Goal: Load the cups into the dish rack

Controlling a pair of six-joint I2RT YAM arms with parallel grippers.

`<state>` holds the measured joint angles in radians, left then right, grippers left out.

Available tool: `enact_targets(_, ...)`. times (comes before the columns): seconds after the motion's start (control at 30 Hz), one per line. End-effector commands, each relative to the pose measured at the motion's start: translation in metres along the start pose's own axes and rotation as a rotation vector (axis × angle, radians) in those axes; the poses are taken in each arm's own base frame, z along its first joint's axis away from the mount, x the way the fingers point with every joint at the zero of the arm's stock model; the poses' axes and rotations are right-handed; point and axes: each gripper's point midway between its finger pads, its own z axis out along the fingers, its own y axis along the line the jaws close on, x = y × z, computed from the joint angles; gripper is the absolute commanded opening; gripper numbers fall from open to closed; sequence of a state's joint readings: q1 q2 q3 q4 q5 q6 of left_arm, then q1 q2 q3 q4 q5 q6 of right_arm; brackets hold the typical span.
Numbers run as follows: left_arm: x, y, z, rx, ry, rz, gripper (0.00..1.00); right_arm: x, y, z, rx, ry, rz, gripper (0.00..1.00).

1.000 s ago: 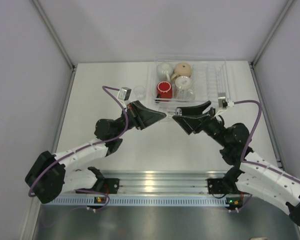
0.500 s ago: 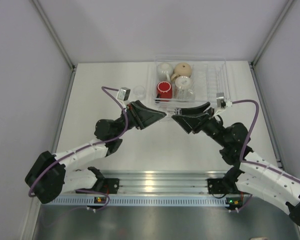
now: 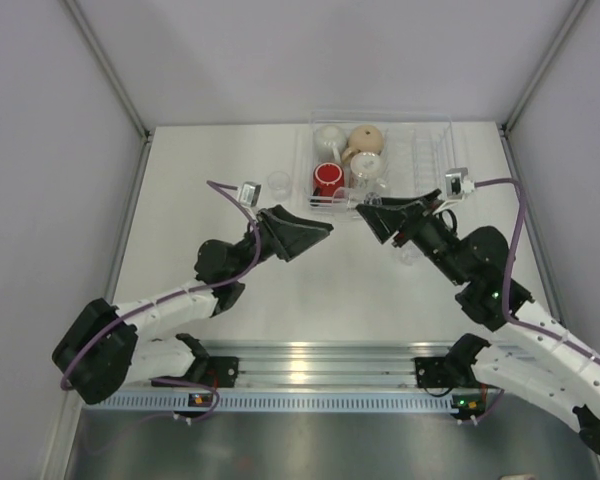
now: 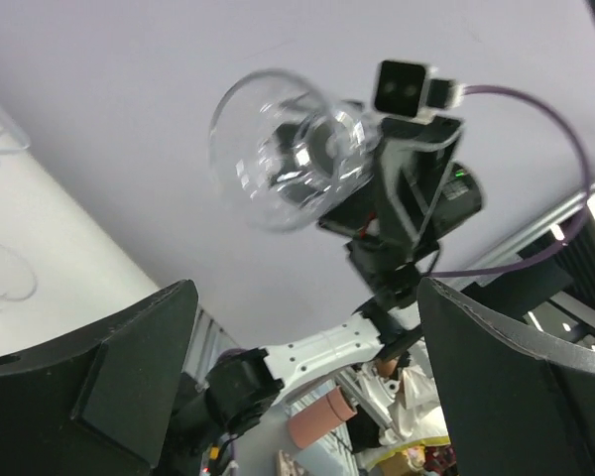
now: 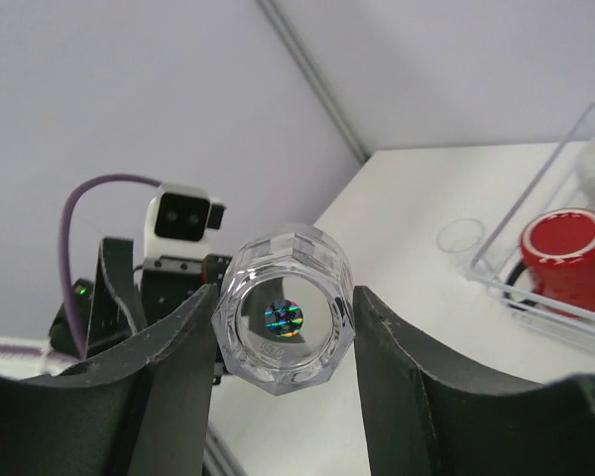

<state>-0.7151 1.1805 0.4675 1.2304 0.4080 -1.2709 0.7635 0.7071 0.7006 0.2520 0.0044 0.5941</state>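
Right tool (image 3: 366,204) is clamped on a clear glass (image 5: 283,319), near the front edge of the rack (image 3: 427,150). Left tool (image 3: 324,229) is apart, above the counter (image 3: 210,160).

Looking down from above, the clear glass (image 3: 352,196) in the right tool (image 3: 368,207) nearly vanishes against the dish rack (image 3: 448,140). The clear pieces inside the rack melt together, so I can't count them. The right arm (image 3: 550,350) runs out at the bottom corner. On the right wrist camera the rack is cut by the right edge. On the left wrist camera the glass is smeared, and the left tool (image 4: 304,293) loses both fingers (image 4: 119,387) at the bottom edge.
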Motion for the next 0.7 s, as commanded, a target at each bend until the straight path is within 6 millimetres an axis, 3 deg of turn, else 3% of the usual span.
enact_targets(0.0,0.001,0.016,0.001,-0.09,0.025,0.1,0.98,-0.026,-0.025,-0.003,0.205,-0.01,-0.114,0.0)
enact_targets(0.03,0.0,0.019,0.002,-0.122,0.031,0.118,0.98,-0.027,-0.034,-0.004,0.258,0.007,-0.137,0.0)
enact_targets(0.07,-0.001,0.023,0.0,-0.155,0.038,0.14,0.98,-0.049,-0.037,-0.004,0.314,-0.028,-0.182,0.0)
enact_targets(0.13,-0.004,0.034,-0.005,-0.256,0.054,0.21,0.98,-0.045,-0.061,-0.003,0.444,0.047,-0.253,0.0)
enact_targets(0.17,-0.006,0.037,-0.007,-0.296,0.064,0.238,0.98,-0.069,-0.061,-0.001,0.49,0.015,-0.305,0.0)
enact_targets(0.2,-0.009,0.044,-0.01,-0.349,0.089,0.321,0.98,-0.064,-0.074,0.008,0.534,0.06,-0.341,0.0)
enact_targets(0.23,-0.007,0.061,-0.024,-0.473,0.131,0.331,0.98,-0.068,-0.089,0.008,0.589,0.088,-0.368,0.0)
enact_targets(0.27,-0.017,0.056,-0.021,-0.522,0.138,0.375,0.98,-0.083,-0.091,0.011,0.608,0.081,-0.391,0.0)
enact_targets(0.3,-0.022,0.063,-0.028,-0.581,0.175,0.457,0.98,-0.078,-0.108,0.021,0.643,0.126,-0.405,0.0)
enact_targets(0.33,-0.012,0.082,-0.052,-0.716,0.262,0.451,0.98,-0.09,-0.128,0.019,0.696,0.123,-0.409,0.0)
enact_targets(0.37,-0.029,0.074,-0.049,-0.751,0.241,0.508,0.98,-0.105,-0.135,0.021,0.728,0.114,-0.418,0.0)
enact_targets(0.43,-0.033,0.077,-0.063,-0.815,0.301,0.59,0.98,-0.11,-0.168,0.028,0.811,0.146,-0.452,0.0)
enact_targets(0.47,-0.035,0.078,-0.074,-0.865,0.315,0.607,0.98,-0.127,-0.181,0.028,0.855,0.119,-0.462,0.0)
enact_targets(0.5,-0.038,0.075,-0.079,-0.872,0.325,0.638,0.98,-0.122,-0.202,0.036,0.886,0.153,-0.479,0.0)
enact_targets(0.57,-0.039,0.073,-0.086,-0.884,0.328,0.661,0.98,-0.138,-0.225,0.039,0.936,0.14,-0.493,0.0)
enact_targets(0.6,-0.039,0.071,-0.094,-0.886,0.32,0.68,0.98,-0.128,-0.247,0.048,0.958,0.179,-0.491,0.0)
enact_targets(0.67,-0.037,0.071,-0.101,-0.882,0.328,0.701,0.98,-0.143,-0.268,0.052,0.996,0.17,-0.501,0.0)
